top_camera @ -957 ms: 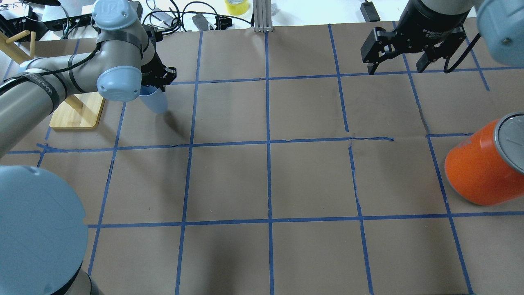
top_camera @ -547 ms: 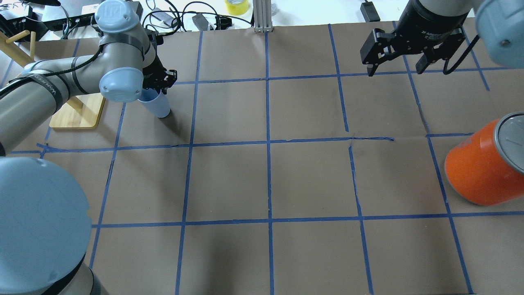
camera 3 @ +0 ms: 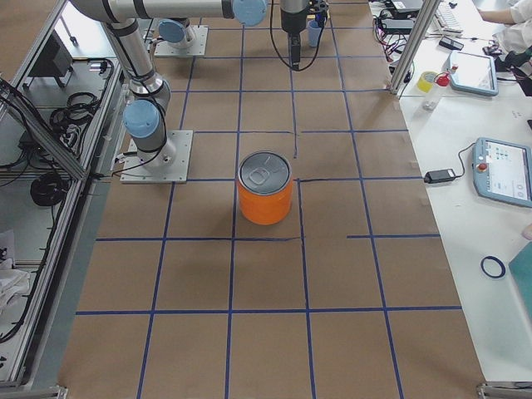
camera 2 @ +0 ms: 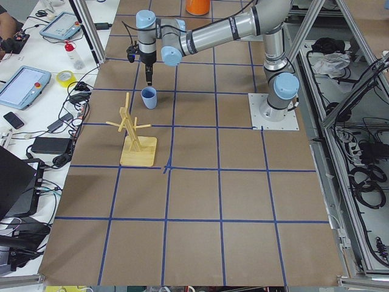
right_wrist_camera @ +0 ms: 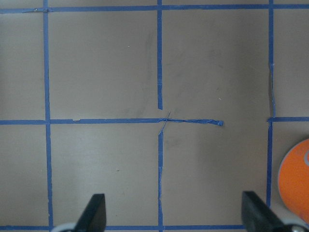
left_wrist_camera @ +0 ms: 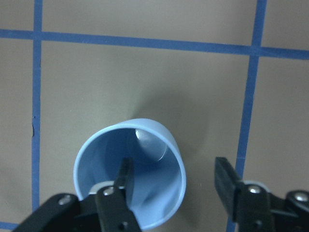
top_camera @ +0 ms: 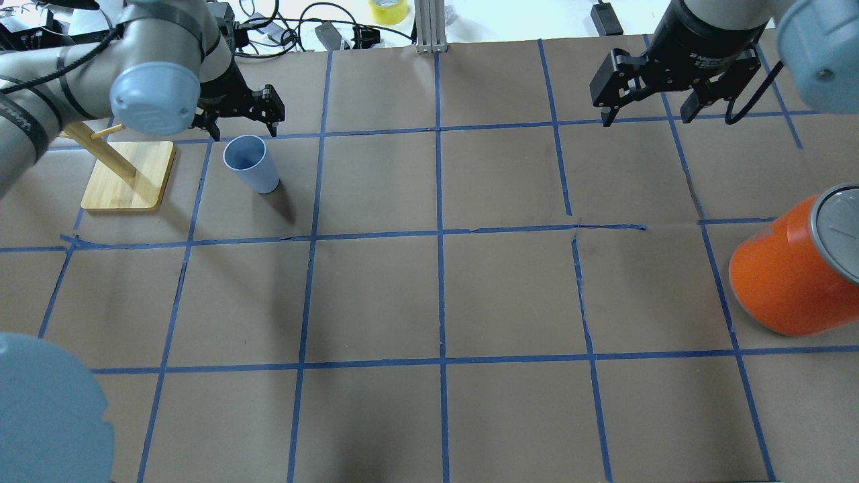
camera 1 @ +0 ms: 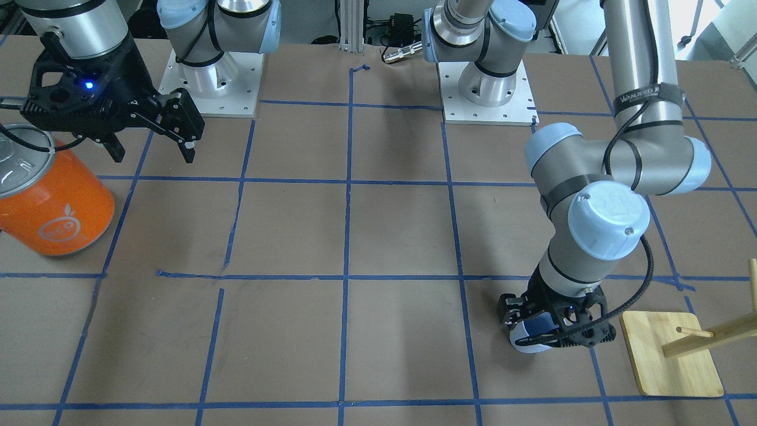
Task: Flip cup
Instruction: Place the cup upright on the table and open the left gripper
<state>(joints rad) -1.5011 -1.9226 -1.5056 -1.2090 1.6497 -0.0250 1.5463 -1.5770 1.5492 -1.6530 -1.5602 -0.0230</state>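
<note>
The pale blue cup (top_camera: 250,164) stands upright on the brown table, open end up, at the far left. It also shows in the left wrist view (left_wrist_camera: 130,179) and the exterior left view (camera 2: 149,97). My left gripper (top_camera: 244,126) is open and empty, just above and behind the cup. In the left wrist view the left gripper (left_wrist_camera: 174,186) has one finger over the cup's mouth and the other outside the rim. In the front-facing view the cup (camera 1: 528,338) sits between the open fingers. My right gripper (top_camera: 646,117) is open and empty, high at the far right.
A big orange can (top_camera: 785,282) with a silver lid stands at the right edge. A wooden peg stand (top_camera: 127,178) on a bamboo base sits just left of the cup. Blue tape lines grid the table. Cables and tape rolls lie beyond the far edge.
My left gripper set the tilted cup down upright, opened, and rose back off it. The cup now stands alone. The right gripper has barely moved.
</note>
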